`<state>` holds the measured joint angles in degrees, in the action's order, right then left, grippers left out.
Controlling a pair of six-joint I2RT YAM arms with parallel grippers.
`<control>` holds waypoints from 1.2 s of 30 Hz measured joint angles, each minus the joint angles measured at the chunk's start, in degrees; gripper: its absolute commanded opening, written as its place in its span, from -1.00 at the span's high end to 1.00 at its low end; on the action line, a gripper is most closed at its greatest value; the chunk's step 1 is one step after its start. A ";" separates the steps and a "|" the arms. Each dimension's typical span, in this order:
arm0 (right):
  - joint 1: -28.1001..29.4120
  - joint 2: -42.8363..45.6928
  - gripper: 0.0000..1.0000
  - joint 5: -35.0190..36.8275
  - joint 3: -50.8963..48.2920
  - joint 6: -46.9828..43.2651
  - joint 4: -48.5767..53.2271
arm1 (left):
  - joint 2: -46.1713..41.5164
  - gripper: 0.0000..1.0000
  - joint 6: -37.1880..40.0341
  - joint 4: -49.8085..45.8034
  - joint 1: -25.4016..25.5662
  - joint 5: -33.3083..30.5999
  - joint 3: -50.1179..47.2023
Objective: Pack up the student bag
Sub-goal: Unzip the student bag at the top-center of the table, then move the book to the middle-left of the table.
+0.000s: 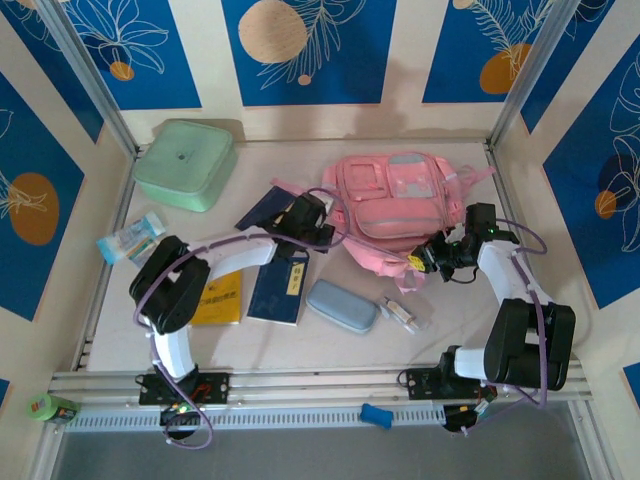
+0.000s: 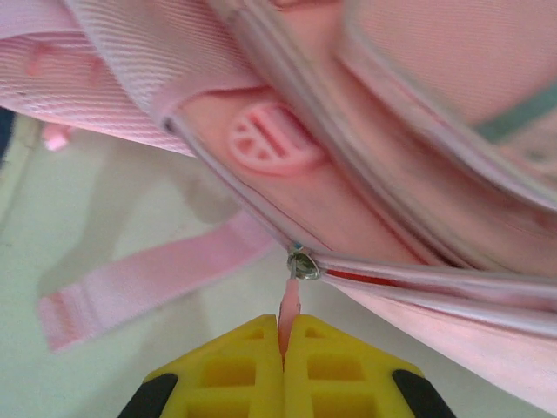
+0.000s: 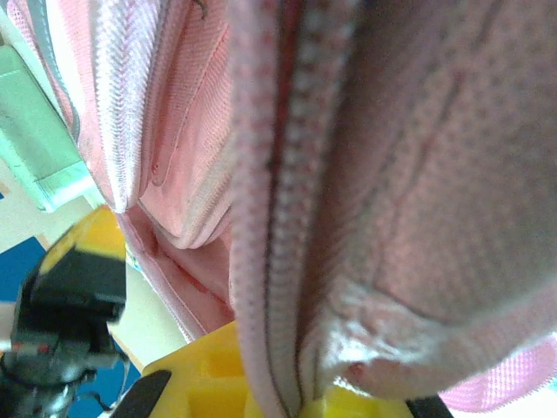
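My left gripper (image 2: 284, 329) was closed, its yellow fingers (image 2: 235, 370) pressed together on the pink zip pull (image 2: 289, 300). The pull ran up to a metal slider (image 2: 303, 264) at the end of a zip line on the bag (image 2: 409, 218). A round rubber badge (image 2: 271, 139) sat on the pink fabric above the slider. A pink strap (image 2: 148, 287) lay flat on the table (image 2: 96, 192) to the left. Seen from above, this gripper (image 1: 318, 225) met the bag's left side.

My right gripper (image 3: 278, 402) was likewise closed on the bag (image 3: 418, 174). A fold of pink fabric carrying a zip seam (image 3: 278, 218) stood pinched between its yellow fingers (image 3: 204, 383). Whether the fingers touched the zip teeth or the cloth alone could not be told. Seen from above, this gripper (image 1: 432, 258) held the bag's near right corner.

The bag (image 1: 395, 195) lay flat, front pockets upward, right of the middle of the table (image 1: 470, 320) and close to its far edge. A mint box (image 1: 185, 163) occupied the far left corner. A tissue pack (image 1: 132, 238) lay by the left edge. A yellow book (image 1: 220, 298) and a dark blue booklet (image 1: 277, 288) lay side by side left of centre, toward the near edge. A second dark booklet (image 1: 260, 208) lay between the box and the bag. A grey-blue case (image 1: 342, 305) lay near the middle of the near edge, with a small tube (image 1: 400, 314) just right of it.
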<state>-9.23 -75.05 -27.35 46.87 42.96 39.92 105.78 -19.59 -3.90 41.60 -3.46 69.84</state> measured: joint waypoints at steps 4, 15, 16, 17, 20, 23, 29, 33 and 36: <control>0.74 0.48 1.00 -0.09 -0.11 0.20 -0.24 | 4.48 1.00 0.00 -0.37 -3.54 0.09 4.83; 10.34 2.49 0.74 3.72 -2.69 9.44 -9.01 | 8.96 1.00 0.42 -1.77 -7.26 1.29 11.13; 10.32 2.89 0.59 4.04 -2.71 9.60 -9.03 | 8.96 0.79 0.42 -2.12 -7.41 1.92 11.43; 10.27 3.37 0.44 4.39 -2.71 9.62 -8.98 | 8.96 0.51 0.26 -2.58 -7.48 2.54 11.82; 10.25 5.18 0.12 4.83 -2.71 8.92 -8.39 | 8.61 0.11 0.22 -3.54 -7.58 4.35 12.39; 10.27 6.82 -0.12 5.25 -2.56 7.21 -6.49 | 5.84 0.04 -0.39 -5.25 -7.69 6.73 10.86; 12.11 14.78 -0.31 8.92 -0.39 3.69 0.50 | -10.88 -0.14 -1.42 -10.19 -7.76 9.73 0.92; 16.63 16.41 -0.31 9.81 1.53 1.99 3.43 | -23.21 -0.26 -1.31 -15.15 -8.07 9.79 -4.44; 23.12 15.91 -0.32 11.13 1.53 2.69 3.80 | -31.23 -0.35 -1.75 -19.06 -9.05 8.76 -8.83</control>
<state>13.89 -59.13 -16.23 48.40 45.65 43.72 74.54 -21.34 -22.96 32.56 5.30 61.01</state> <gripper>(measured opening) 0.658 0.650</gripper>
